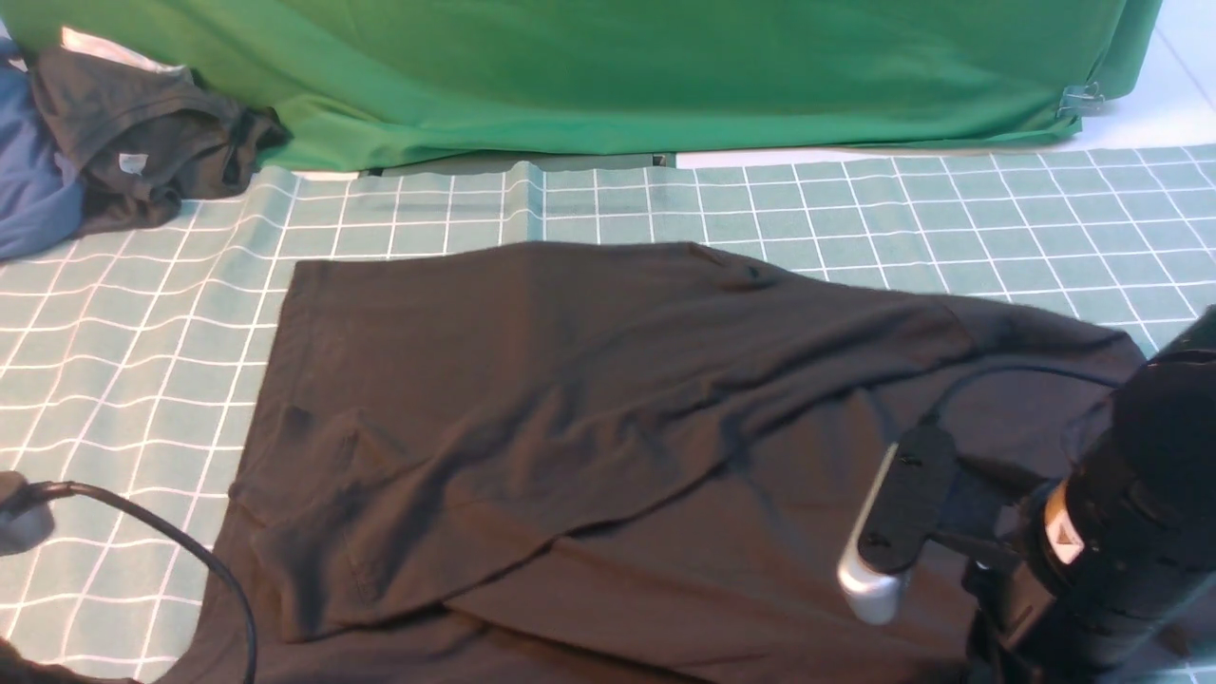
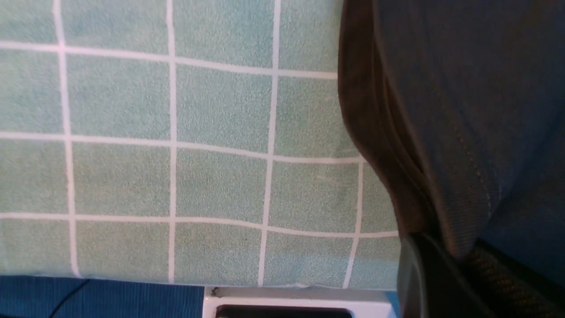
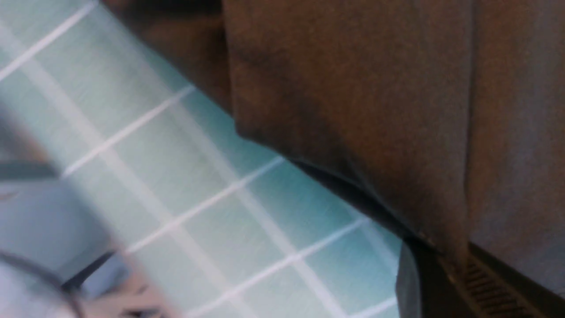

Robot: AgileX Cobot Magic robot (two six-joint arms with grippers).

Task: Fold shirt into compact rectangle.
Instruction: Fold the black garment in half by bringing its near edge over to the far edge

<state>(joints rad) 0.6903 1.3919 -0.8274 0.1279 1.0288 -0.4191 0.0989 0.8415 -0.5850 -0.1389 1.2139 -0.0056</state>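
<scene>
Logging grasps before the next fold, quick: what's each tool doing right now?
Left tool: closed, pinching the shirt at its edge.
Right tool: closed on the shirt edge too, though this view is blurred.

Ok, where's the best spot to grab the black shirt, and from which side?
Probably the shirt at its far left corner, coming in low from the robot's left over the bare grid mat. That corner lies flat and square with a clean straight edge, while the near side is bunched in overlapping folds.
</scene>
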